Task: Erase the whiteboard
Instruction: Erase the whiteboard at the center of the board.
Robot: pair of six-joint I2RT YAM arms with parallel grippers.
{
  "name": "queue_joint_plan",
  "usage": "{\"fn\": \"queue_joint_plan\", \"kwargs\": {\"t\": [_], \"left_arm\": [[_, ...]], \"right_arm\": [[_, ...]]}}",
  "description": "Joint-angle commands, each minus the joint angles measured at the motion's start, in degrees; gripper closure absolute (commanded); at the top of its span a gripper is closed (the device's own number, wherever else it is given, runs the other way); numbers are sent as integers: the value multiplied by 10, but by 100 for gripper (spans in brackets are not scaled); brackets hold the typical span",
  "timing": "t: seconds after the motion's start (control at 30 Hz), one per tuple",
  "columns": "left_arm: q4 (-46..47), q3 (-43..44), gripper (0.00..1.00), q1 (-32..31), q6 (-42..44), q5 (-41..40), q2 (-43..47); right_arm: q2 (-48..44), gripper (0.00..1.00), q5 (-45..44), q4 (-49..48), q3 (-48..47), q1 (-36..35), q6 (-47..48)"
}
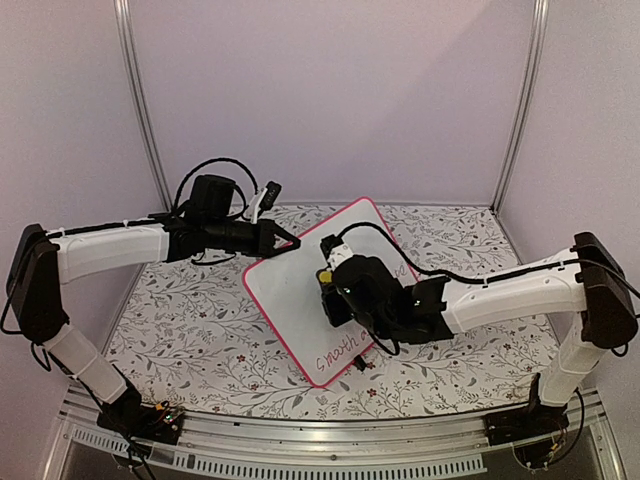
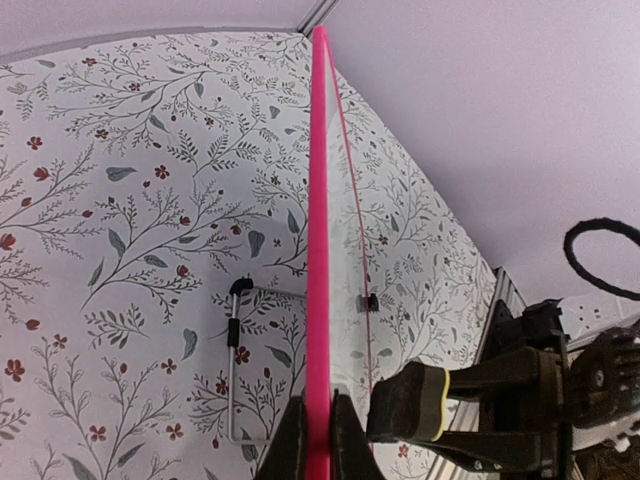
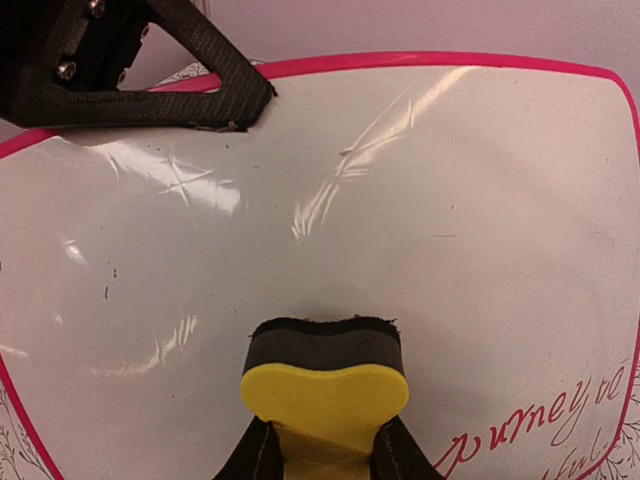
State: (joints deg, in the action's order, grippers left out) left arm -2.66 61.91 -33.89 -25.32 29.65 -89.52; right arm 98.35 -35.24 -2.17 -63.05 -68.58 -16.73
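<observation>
— Where does the whiteboard (image 1: 290,300) sit?
— Mid-table, tilted up off the floral-print cloth (image 1: 180,320). It is glossy white with a thin pink frame, rounded corners and red script near one corner.
— The left gripper (image 2: 318,430)?
— Clamped on the frame's edge.
— The right gripper (image 3: 322,440)?
— Pinching a yellow foam eraser (image 3: 325,385), black felt face against the board.

red writing (image 3: 540,428) cut off, whiteboard (image 1: 290,290) partly hidden

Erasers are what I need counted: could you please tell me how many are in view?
1: a yellow eraser with a black pad, held in the right claw against the whiteboard's face. I see no other, though one might be hidden.
</observation>
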Motion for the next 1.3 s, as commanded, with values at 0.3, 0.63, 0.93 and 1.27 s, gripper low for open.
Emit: {"fn": "queue_joint_plan", "kwargs": {"t": [0.3, 0.63, 0.93, 1.27], "left_arm": [[-39, -14, 100, -6, 44, -34, -15], [-39, -14, 100, -6, 44, -35, -22], [-42, -14, 100, -6, 46, -41, -19], [-38, -17, 100, -6, 44, -47, -15]], "right_arm": [[2, 75, 21, 4, 63, 6, -31], [-9, 75, 18, 18, 112, -8, -81], [-7, 75, 9, 11, 48, -8, -59], [-1, 75, 4, -8, 12, -8, -43]]}}
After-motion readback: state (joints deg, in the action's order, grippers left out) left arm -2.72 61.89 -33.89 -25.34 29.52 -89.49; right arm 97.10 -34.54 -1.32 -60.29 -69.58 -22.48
